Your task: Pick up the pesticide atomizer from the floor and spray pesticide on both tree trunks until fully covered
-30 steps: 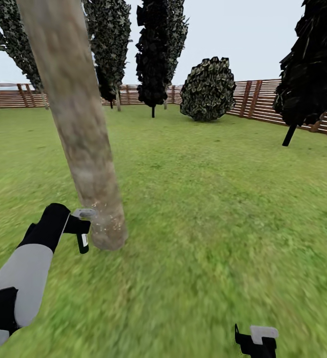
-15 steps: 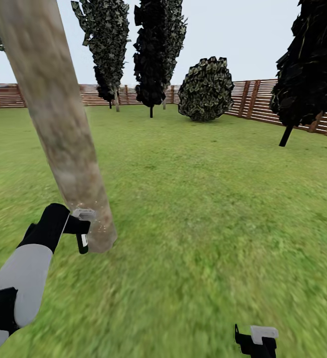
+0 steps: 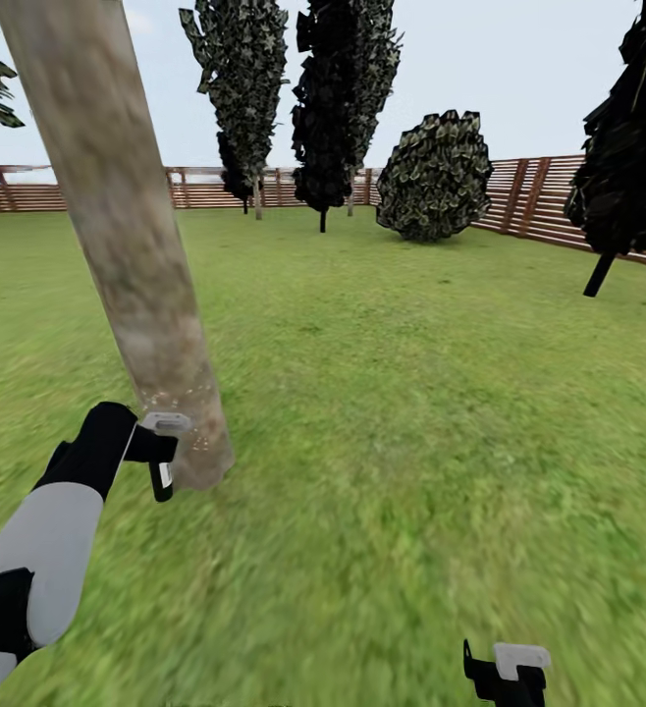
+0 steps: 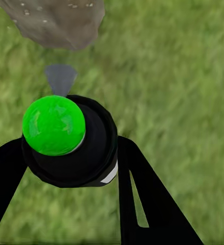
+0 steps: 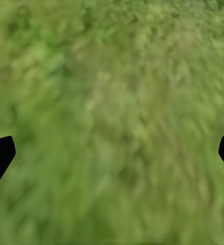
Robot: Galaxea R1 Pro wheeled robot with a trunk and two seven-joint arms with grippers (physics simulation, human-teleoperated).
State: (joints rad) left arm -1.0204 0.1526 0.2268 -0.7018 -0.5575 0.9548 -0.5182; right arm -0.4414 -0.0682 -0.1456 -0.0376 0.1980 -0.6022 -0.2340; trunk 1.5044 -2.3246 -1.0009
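Observation:
A thick, leaning grey-brown tree trunk [image 3: 127, 245] rises from the lawn at the left of the head view. White specks dot its foot [image 4: 53, 23]. My left gripper [image 3: 156, 457] is shut on the pesticide atomizer [image 4: 66, 138], a black bottle with a bright green round top. The bottle's grey nozzle [image 4: 60, 77] points at the base of the trunk from close by. At the bottom right my right gripper [image 3: 508, 673] hangs low over the grass. In the right wrist view the right gripper [image 5: 114, 153] is open and holds nothing.
A reddish-brown slat fence [image 3: 539, 196] rings the lawn at the back. Narrow dark conifers [image 3: 343, 98] and a round bush [image 3: 436, 177] stand far ahead. A dark tree [image 3: 627, 147] leans at the right. Open grass [image 3: 411, 393] stretches ahead and to the right.
The whole view has shifted: the far trees and fence now sit further right, so the camera has turned. Both arms hold the same pose, and the atomizer stays at the trunk's base.

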